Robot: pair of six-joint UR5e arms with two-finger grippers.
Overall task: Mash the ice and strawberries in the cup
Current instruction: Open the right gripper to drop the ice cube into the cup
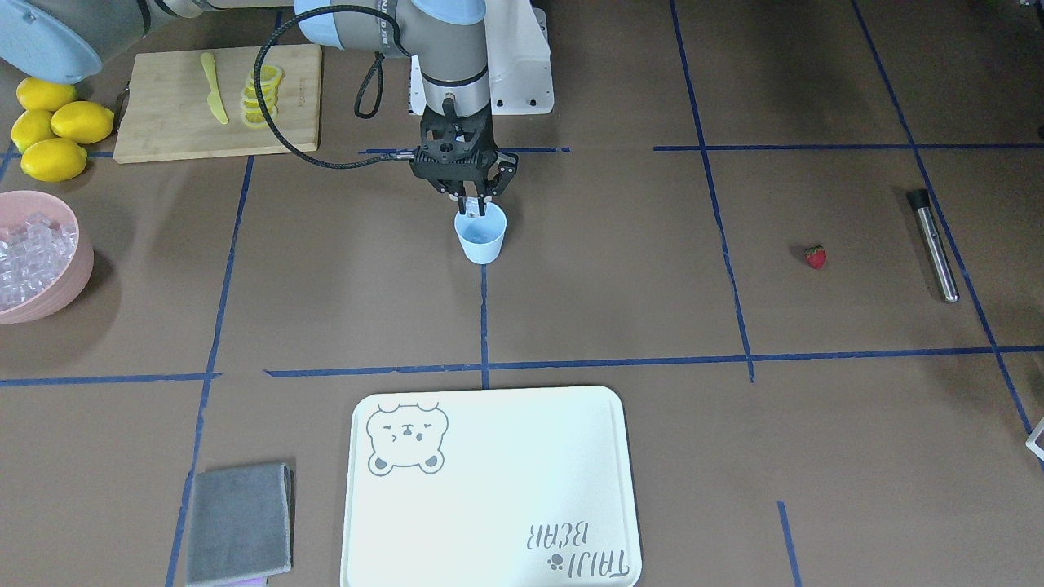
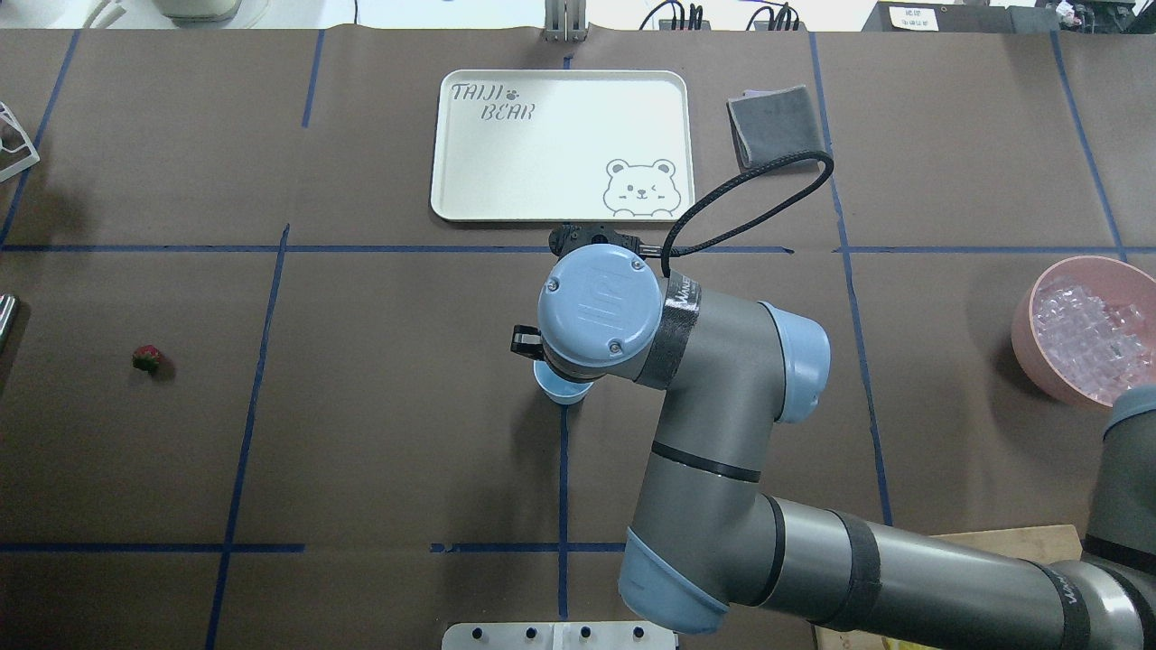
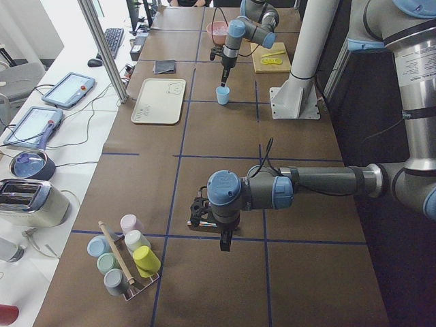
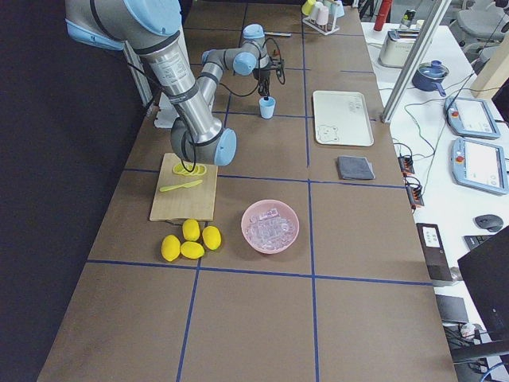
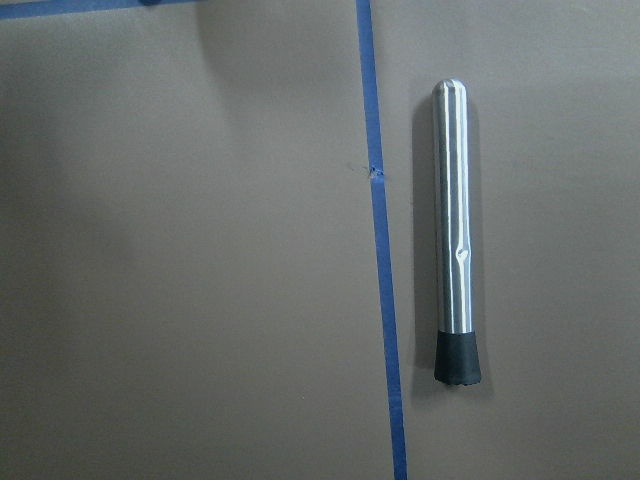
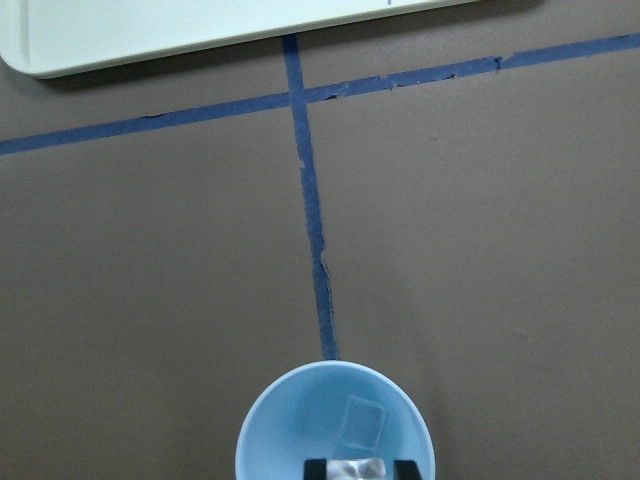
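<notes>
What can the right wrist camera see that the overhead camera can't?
Only the wrist camera looks inside the cup: one ice cube on the bottom, a second ice cube pinched in the right claw. Only the overhead camera shows the strawberry, pink bowl and grey cloth. Both show the cup, tray and blue tape.

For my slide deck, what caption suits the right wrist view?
Right hand holds an ice cube over the light-blue cup, a second cube already inside.
</notes>
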